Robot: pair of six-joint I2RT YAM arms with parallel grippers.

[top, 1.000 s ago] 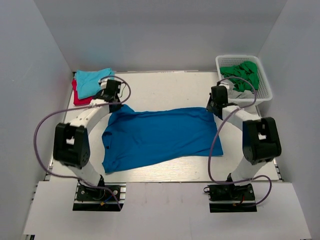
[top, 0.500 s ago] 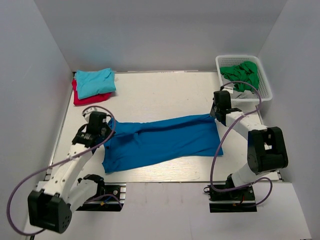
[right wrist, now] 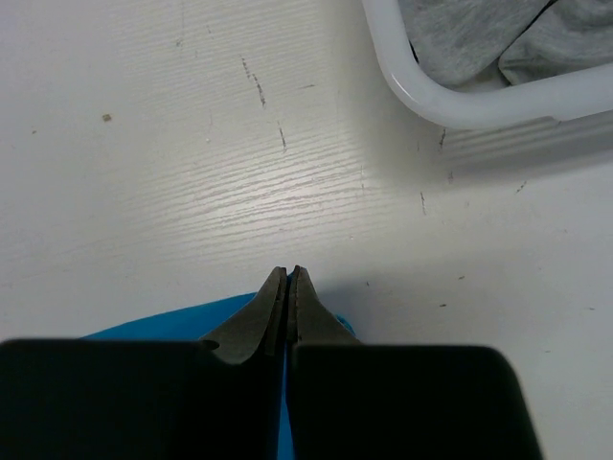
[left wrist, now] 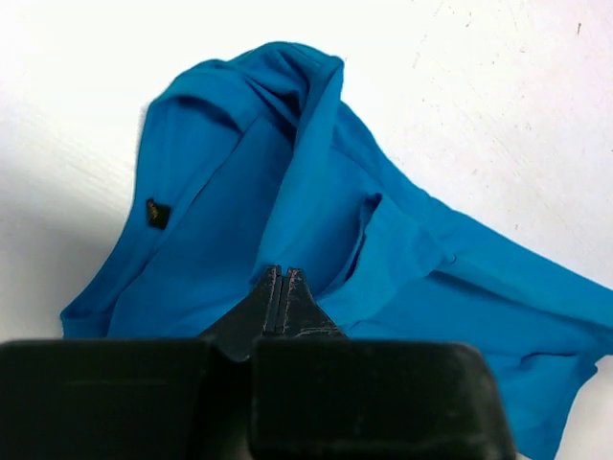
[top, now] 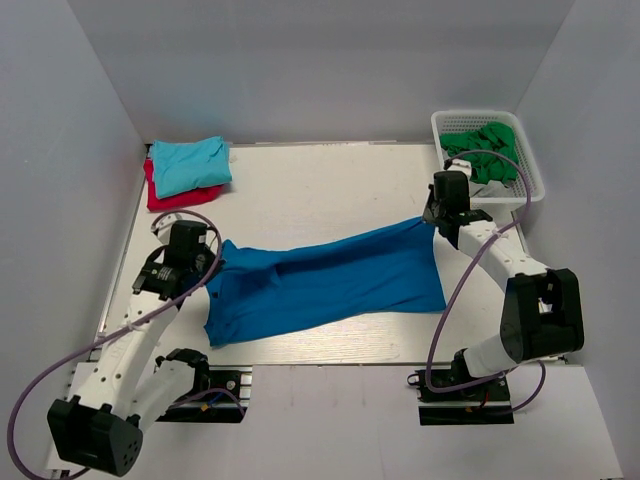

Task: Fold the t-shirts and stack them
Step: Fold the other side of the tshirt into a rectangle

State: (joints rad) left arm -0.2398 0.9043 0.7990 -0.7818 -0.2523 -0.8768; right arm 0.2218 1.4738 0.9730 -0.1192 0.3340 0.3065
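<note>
1. At mid-table: royal-blue t-shirt (top: 325, 282), stretched left to right over the white table (top: 320, 190); far edge pulled into a slanting line, lower at the left end and higher at the right; near edge slack and wavy, just short of the table's front edge; right edge falling straight from the raised corner.
2. At the shirt's left end: left gripper (top: 203, 272), fingers pressed together with no gap, tips buried in bunched blue cloth; seen from the left wrist (left wrist: 283, 276), folds and a rolled hem heaped ahead of the tips, a small dark label (left wrist: 156, 213) on the cloth to the left, bare white table beyond.
3. At the shirt's far right corner: right gripper (top: 436, 218), fingers closed tight on the cloth; from the right wrist (right wrist: 287, 276), a sliver of blue pinched under the tips, scratched tabletop ahead.
4. At the far left corner: turquoise t-shirt (top: 188, 164), folded, lying on top of the red t-shirt (top: 165, 198); red showing along the left and near edges; stack well apart from the blue shirt.
5. At the far right corner: white basket (top: 528, 172), holding a green garment (top: 485, 150) and a grey garment (right wrist: 479, 38); rim near the right gripper, not touching it.
6. Open room: broad bare tabletop between the shirt's far edge and the back edge, from stack to basket; narrow strips left and right of the shirt.
</note>
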